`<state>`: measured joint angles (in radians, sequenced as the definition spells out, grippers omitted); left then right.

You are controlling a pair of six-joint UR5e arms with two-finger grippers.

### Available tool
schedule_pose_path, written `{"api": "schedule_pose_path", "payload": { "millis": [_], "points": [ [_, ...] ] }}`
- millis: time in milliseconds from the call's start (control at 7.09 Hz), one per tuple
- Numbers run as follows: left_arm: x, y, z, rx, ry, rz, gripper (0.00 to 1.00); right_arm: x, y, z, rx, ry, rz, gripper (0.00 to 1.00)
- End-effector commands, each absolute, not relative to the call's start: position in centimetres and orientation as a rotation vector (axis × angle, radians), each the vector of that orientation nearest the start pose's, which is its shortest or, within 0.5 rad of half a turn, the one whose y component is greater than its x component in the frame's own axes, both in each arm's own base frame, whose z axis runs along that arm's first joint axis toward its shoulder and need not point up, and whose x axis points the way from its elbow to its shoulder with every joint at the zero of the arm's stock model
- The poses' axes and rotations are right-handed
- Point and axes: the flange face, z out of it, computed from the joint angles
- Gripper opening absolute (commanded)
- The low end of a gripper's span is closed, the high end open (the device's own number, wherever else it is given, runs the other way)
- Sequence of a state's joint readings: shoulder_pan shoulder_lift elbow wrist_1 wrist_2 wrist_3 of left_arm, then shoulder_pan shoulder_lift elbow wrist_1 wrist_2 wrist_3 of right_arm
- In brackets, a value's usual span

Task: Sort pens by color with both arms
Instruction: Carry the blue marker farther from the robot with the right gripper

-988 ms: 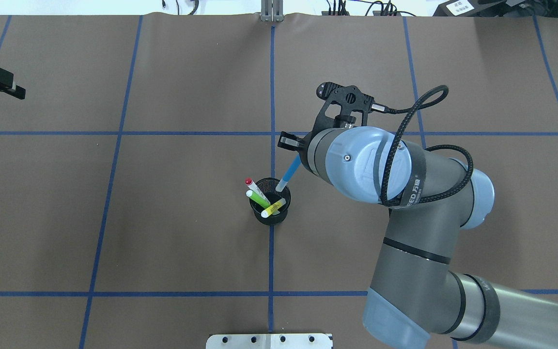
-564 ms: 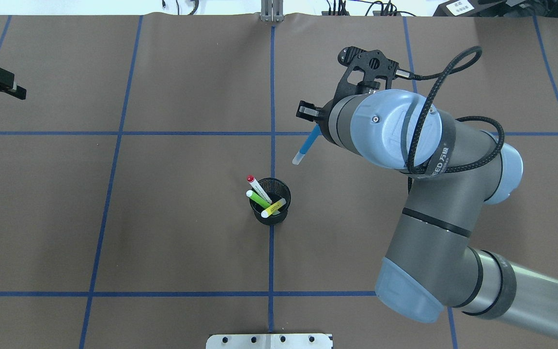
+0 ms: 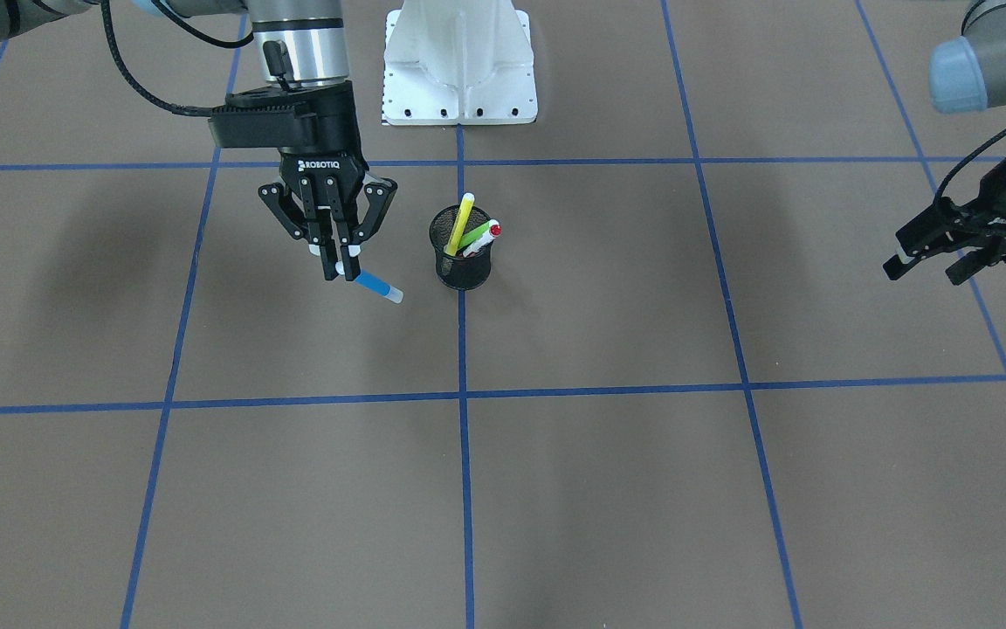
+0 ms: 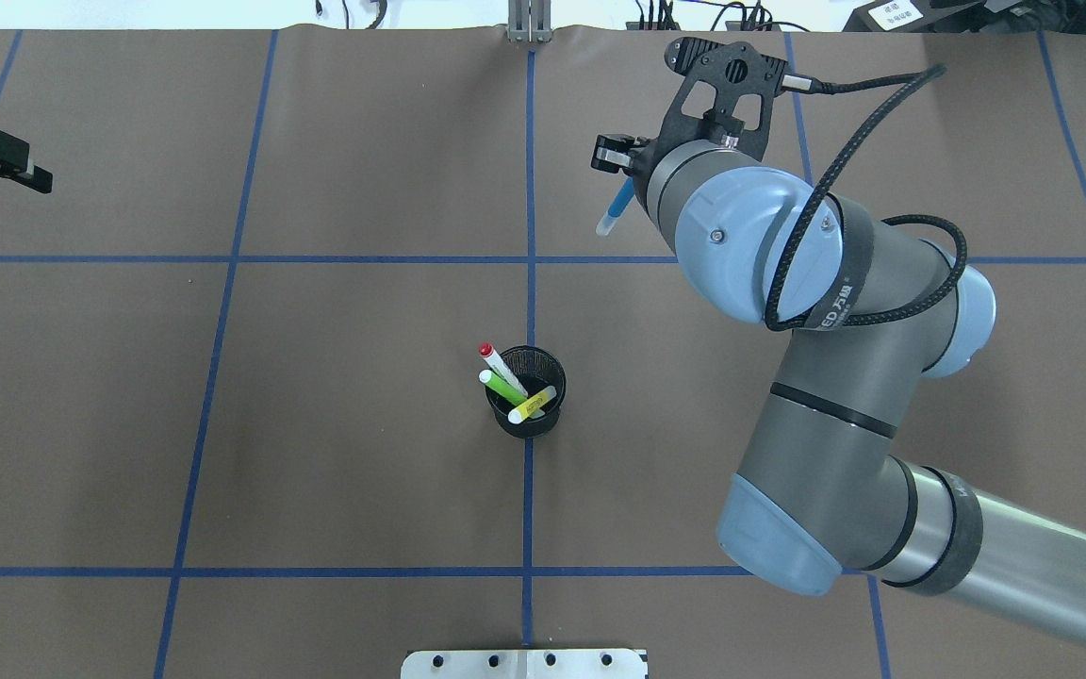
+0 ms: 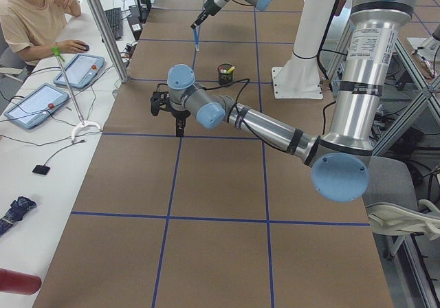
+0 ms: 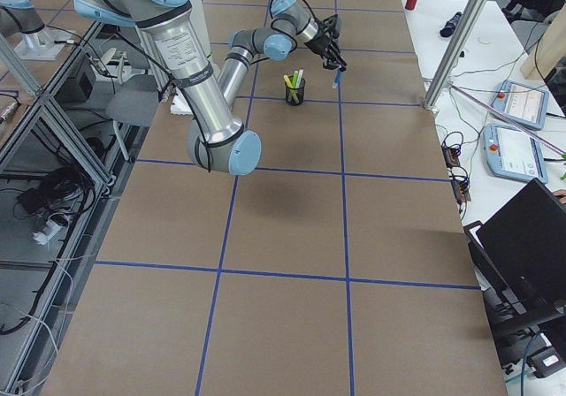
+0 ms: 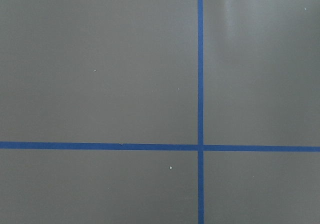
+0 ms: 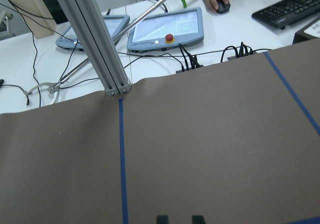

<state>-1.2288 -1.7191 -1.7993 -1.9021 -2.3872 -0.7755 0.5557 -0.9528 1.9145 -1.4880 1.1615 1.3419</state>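
ROBOTIQ lettering (image 3: 319, 164) on right hand (image 3: 337, 266) clamped on blue pen (image 3: 374, 286), left hand (image 3: 931, 258) spread apart, holding nothing

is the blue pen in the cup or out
Out. The blue pen hangs tilted from the shut right tool, clear of the mesh cup, which holds the other three pens.

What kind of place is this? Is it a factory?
Probably a robot test lab, not a factory. The right gripper holds a blue pen over a table marked with blue tape lines, and beside it sit a control tablet with a red stop button and a keyboard.
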Motion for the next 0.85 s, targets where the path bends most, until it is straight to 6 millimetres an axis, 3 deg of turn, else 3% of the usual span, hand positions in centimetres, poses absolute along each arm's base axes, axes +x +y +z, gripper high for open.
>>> {"api": "schedule_pose_path", "payload": {
  "millis": [0,282,423,706],
  "points": [
    [12.7,-53.6,42.8,0.147,1.01,-0.108,1.0,-42.6,-48.8,15.8,0.923,-0.715,0.484,0.0],
    [12.8,-53.7,43.1,0.14,1.008,-0.11,1.0,-44.9,-51.4,16.6,1.014,-0.667,0.442,0.0],
    [12.9,-53.7,43.2,0.138,1.009,-0.108,1.0,-45.4,-53.5,18.6,1.068,-0.645,0.486,0.0],
    [13.0,-53.7,43.3,0.135,1.009,-0.107,1.0,-46.8,-58.9,19.2,1.105,-0.52,0.454,0.0]
  ]
}}
